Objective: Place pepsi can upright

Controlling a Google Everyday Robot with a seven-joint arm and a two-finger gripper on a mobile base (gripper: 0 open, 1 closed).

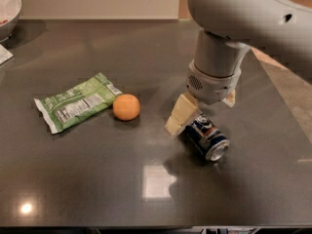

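1. Dark-blue painted metal with silver ends: the pepsi can (207, 136) is lying on its side on the bench (87, 179), right of the middle. Its visible silver end is pointing toward 4 o'clock, and its other end is sitting under the arm at 10 o'clock.
2. The claw (201, 115) is hanging directly over that far end, spread wider than the can and gripping nothing. One of its cream fingers (179, 116) is reaching down just beside the can's 9 o'clock flank, though I cannot tell whether it is touching. The other is showing behind the can at about 1 o'clock.
3. I am expecting a smooth, slippery wall that is thin enough to dent under a hard squeeze, with stiffer rims. Whether the can is full or empty I cannot tell, so I am treating its weight as unknown.
4. Being round, it is liable to roll across its axis, toward 1 o'clock or 7 o'clock, if one finger nudges it first. I am judging the best hold to be across the barrel near mid-length, with both sides meeting it together.
5. The bench's angled right edge is running past at 2 to 3 o'clock, the side a stray roll would threaten, and the front edge is lying at 6 o'clock.
6. The orange ball (126, 106) and the green snack bag (75, 106) are sitting well apart at 9 o'clock, and a bowl (7, 6) is far off at 10 o'clock. I am reading the bare stretch from 6 to 8 o'clock as the safest room for tipping the can up.
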